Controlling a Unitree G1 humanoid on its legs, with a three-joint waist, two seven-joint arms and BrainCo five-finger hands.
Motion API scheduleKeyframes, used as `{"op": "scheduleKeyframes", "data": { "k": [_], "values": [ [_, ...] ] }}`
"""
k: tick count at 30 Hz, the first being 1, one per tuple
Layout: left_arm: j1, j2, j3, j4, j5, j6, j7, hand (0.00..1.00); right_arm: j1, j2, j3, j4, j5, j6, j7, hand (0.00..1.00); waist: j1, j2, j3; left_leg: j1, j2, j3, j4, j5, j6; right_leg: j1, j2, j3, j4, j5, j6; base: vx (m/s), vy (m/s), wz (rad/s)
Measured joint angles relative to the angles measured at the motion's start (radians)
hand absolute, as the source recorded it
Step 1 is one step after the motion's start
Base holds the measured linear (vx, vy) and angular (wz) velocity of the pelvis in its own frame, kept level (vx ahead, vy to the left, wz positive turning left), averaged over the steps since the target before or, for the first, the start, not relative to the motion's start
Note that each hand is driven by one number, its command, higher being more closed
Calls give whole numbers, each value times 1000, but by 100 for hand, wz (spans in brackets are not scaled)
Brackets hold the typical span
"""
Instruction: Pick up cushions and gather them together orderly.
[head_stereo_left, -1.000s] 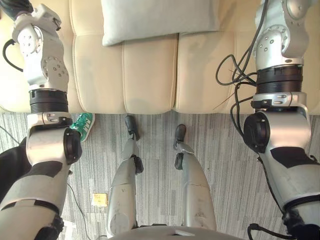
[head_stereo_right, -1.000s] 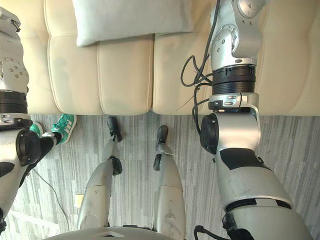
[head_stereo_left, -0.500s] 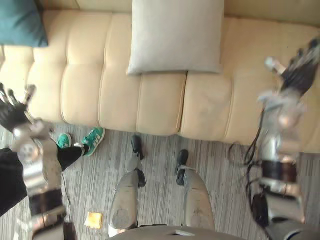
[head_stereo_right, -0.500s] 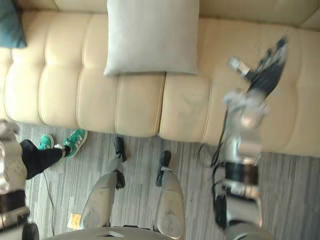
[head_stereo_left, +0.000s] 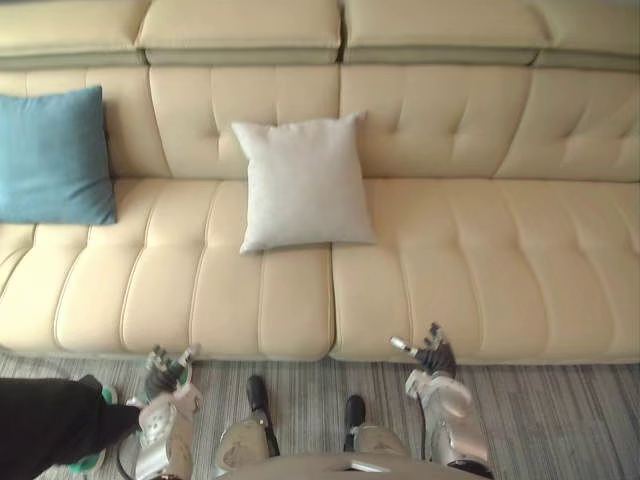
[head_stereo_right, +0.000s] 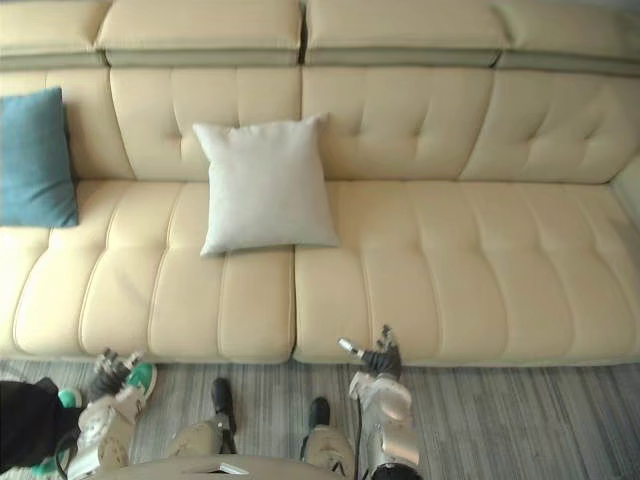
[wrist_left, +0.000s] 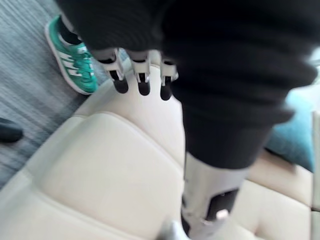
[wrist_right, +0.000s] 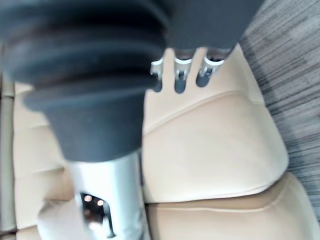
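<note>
Two cushions lean apart on the sofa (head_stereo_left: 480, 250), both well beyond our fingers (wrist_left: 143, 82): the pale cushion (head_stereo_left: 303, 182) ahead, between our hands, and the teal cushion (head_stereo_left: 52, 155) far out past our left hand (head_stereo_left: 160, 378). We judge nothing gathered yet, so it and our right hand (head_stereo_left: 435, 356) hang empty by the seat's front edge. Eye views give the cushions. Wrist views give loosely straight fingers holding nothing, and a person's green shoe (wrist_left: 75, 60) just beside the left ones.
</note>
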Motion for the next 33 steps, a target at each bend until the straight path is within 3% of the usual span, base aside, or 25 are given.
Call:
{"op": "scheduleKeyframes", "data": {
  "k": [5, 9, 20, 24, 26, 27, 28, 29, 30, 31, 33],
  "values": [
    [-1, -22, 22, 271, 133, 30, -9, 0, -5, 1, -27, 242, -58, 4, 2, 0, -1, -5, -40, 69, -1, 33, 0, -19, 2, 57, 0, 30, -16, -1, 2, 31, 12, -16],
    [-24, -7, 61, 358, 216, 38, -4, 0, -15, 5, -99, 399, -86, 32, 0, 0, -2, -2, -56, 109, -5, 55, -1, -28, 0, 85, -1, 58, -21, 4, -6, 20, 19, -17],
    [-41, -11, 87, 387, 255, 46, -6, 0, -15, 16, -95, 411, -135, 41, 2, 0, -4, -14, -47, 185, -11, 160, -1, -56, 9, 99, -3, 155, -18, 14, -27, -5, 26, -27],
    [-46, -12, 86, 385, 272, 46, -6, 0, -12, 16, -78, 402, -153, 41, 7, 0, -3, -18, -45, 194, -13, 173, 0, -61, 14, 85, -4, 152, 28, -23, -59, 0, 8, -4],
    [-51, -5, 86, 383, 272, 47, -6, 0, -12, 21, -78, 401, -153, 41, 19, 0, 0, -26, -44, 191, -18, 172, 7, -62, 15, 69, -11, 130, 54, -44, -103, 2, 0, 3],
    [-52, -7, 85, 376, 272, 48, -6, 0, -13, 23, -78, 400, -153, 41, 20, 0, 6, -29, -43, 185, -23, 161, 7, -64, 19, 66, -17, 103, 42, -50, -151, 35, 17, -6],
    [-50, -14, 81, 370, 271, 51, -5, 0, -14, 16, -78, 398, -153, 41, 20, 0, 9, -3, -48, 167, 2, 139, 3, -68, 29, 70, -14, 60, 48, -75, -187, 22, 13, -15],
    [-47, -18, 74, 365, 271, 52, -4, 0, -22, 8, -78, 393, -155, 40, 20, 0, 15, 17, -41, 151, 11, 155, 1, -65, 48, 24, -30, 32, 171, -111, -138, -12, -15, 4],
    [-48, -7, 74, 364, 271, 53, -4, 0, -30, 14, -75, 397, -155, 40, 20, 0, -1, -7, -36, 138, 10, 151, 2, -48, 67, -29, -68, 1, 410, -161, -90, -17, -47, 36],
    [-45, 10, 68, 364, 269, 55, -4, 0, -24, 21, -76, 410, -157, 41, 20, 0, -7, -26, -43, 129, 10, 131, 8, -29, 57, -24, -90, -26, 566, -199, -59, 0, -62, 55],
    [-39, 37, 55, 355, 268, 57, -4, 0, -26, 25, -75, 440, -163, 40, 20, 0, 2, -58, -54, 115, 8, 118, 25, -18, 51, 26, -122, -27, 632, -205, -18, 31, -115, 30]
  ]
}}
